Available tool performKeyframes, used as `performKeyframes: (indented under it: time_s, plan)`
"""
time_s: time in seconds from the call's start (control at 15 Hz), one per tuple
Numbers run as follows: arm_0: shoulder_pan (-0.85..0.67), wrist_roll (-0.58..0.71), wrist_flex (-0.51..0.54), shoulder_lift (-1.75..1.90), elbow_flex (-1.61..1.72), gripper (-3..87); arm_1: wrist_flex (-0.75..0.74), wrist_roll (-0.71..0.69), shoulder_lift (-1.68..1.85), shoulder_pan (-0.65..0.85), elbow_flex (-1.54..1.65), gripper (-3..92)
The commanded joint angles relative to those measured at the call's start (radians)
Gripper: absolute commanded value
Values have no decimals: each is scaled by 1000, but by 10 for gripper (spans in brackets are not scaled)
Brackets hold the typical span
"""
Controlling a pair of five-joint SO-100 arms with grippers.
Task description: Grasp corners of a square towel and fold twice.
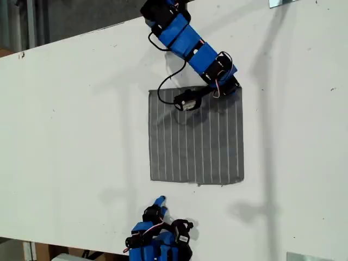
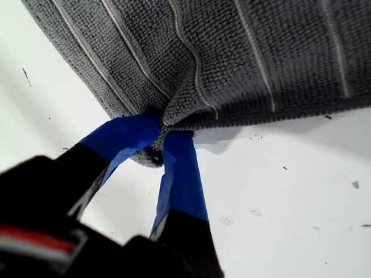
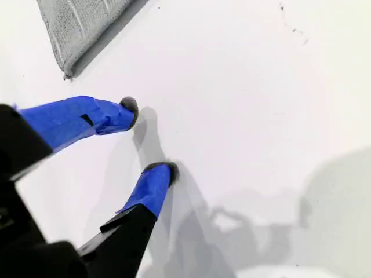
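Note:
The grey towel (image 1: 196, 142) with thin white stripes lies flat in the middle of the white table. In the exterior view my first gripper (image 1: 235, 90) reaches from the top edge to the towel's upper right corner. The first wrist view shows my first gripper (image 2: 160, 132) shut on that corner (image 2: 152, 155), the towel (image 2: 232, 52) bunched at the fingertips. My second gripper (image 1: 160, 202) sits at the exterior view's bottom, short of the towel's near edge. It is my second gripper (image 3: 149, 139) that stands open over bare table, apart from the nearest towel corner (image 3: 66, 72).
The first arm's black cable (image 1: 166, 92) and a small black-and-white module (image 1: 187, 102) hang over the towel's far edge. The white table (image 1: 65, 136) spreads wide on both sides. Metal plates show at the exterior view's top right (image 1: 283, 2) and bottom right (image 1: 310, 256).

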Motion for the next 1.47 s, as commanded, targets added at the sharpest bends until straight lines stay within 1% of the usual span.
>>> performKeyframes:
  time_s: [0.0,0.07,0.13,0.27,0.4,0.47,0.53,0.8,0.87,1.0,1.13,1.2,1.27,1.4]
  plan:
    - [43,-31,9,-25,-66,174,126,8,8,3,-57,-1]
    - [100,-80,17,-83,-114,175,170,8,17,9,-72,-1]
    - [190,-144,46,-183,-216,173,198,8,28,18,-72,-1]
    - [336,-241,204,-453,-534,162,221,0,37,34,-74,-1]
    - [460,-344,405,-686,-857,152,238,5,43,34,-74,-1]
    - [512,-380,480,-779,-989,157,241,6,44,31,-74,-1]
    - [555,-393,508,-845,-1078,167,242,8,44,28,-74,-1]
    - [695,-414,506,-1006,-1238,216,233,8,32,23,-74,-1]
    - [744,-434,479,-1020,-1239,233,232,6,29,23,-74,-1]
    - [833,-486,439,-1051,-1247,220,230,6,26,23,-72,-1]
    - [927,-525,373,-1091,-1293,229,222,6,17,21,-72,-1]
    - [963,-529,379,-1167,-1397,236,219,5,12,21,-72,-1]
    - [983,-509,422,-1285,-1559,243,215,-2,9,26,-72,-1]
    - [991,-449,552,-1566,-1965,253,215,-3,9,32,-72,-1]
